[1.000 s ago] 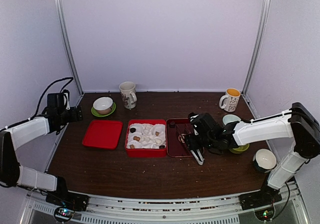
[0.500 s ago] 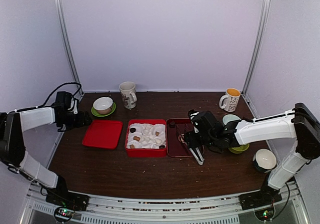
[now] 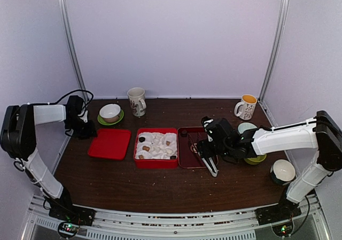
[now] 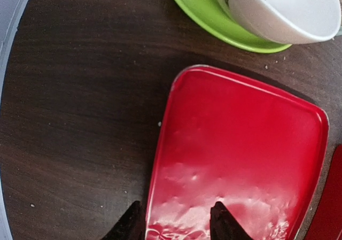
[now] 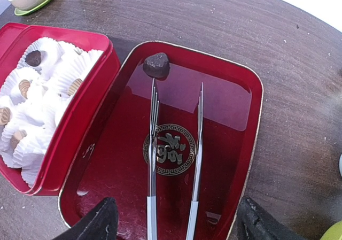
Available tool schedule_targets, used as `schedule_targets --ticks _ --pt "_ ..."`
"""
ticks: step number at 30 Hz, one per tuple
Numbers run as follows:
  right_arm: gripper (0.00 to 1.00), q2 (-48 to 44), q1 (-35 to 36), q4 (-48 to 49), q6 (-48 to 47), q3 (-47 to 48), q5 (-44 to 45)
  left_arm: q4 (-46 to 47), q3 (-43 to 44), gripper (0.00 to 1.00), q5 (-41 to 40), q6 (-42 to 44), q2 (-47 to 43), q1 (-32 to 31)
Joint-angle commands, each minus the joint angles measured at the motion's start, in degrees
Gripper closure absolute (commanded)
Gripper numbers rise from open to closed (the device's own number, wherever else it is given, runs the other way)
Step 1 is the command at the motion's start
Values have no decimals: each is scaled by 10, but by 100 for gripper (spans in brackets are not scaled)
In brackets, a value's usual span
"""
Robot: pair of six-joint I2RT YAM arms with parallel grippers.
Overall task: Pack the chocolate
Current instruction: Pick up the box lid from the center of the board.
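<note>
Several small pieces of chocolate point(image 5: 24, 87) sit in the white paper cups of the red box point(image 3: 156, 162). One dark piece point(image 5: 156, 65) lies at the far end of the dark red tray point(image 5: 235, 90), just past the tips of the metal tongs point(image 5: 152, 160). My right gripper point(image 5: 179, 224) is open over the tray. Its fingers stand wide on either side of the tongs without touching them. My left gripper point(image 4: 176, 224) is open at the flat red lid point(image 4: 240, 154), one tip over the table and the other over the lid, with the lid's left edge between them.
A white bowl point(image 4: 278, 10) on a green saucer stands just beyond the lid. A mug point(image 3: 137, 101) is at the back, and an orange-filled mug point(image 3: 246, 107) at the back right. A pale cup point(image 3: 247, 128), a green saucer point(image 3: 256, 159) and a white bowl point(image 3: 283, 170) crowd the right side.
My left arm swung in from the far left edge to the red lid's far-left corner, and its jaws narrowed. The right arm and tongs hardly moved.
</note>
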Motion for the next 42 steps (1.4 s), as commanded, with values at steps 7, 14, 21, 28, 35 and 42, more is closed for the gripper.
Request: schedule_targets --ticks 7,14,21,28,35,42 --pt "23 -26 -4 21 -9 -17 -4 -109 67 67 -43 8 74 1" --pt "23 -33 -9 32 -11 -27 -9 -144 93 80 -62 7 113 1" --pt "23 -51 -16 29 -12 -33 -14 -158 115 100 -60 20 139 1" --pt "23 -72 -17 18 -35 -19 -28 -135 95 100 -79 13 41 -3" --pt "23 -98 -17 18 -72 1 -57 -135 88 100 -82 17 -61 -18" --pt "21 -145 -15 41 -130 30 -65 -132 78 100 -59 32 -159 -47"
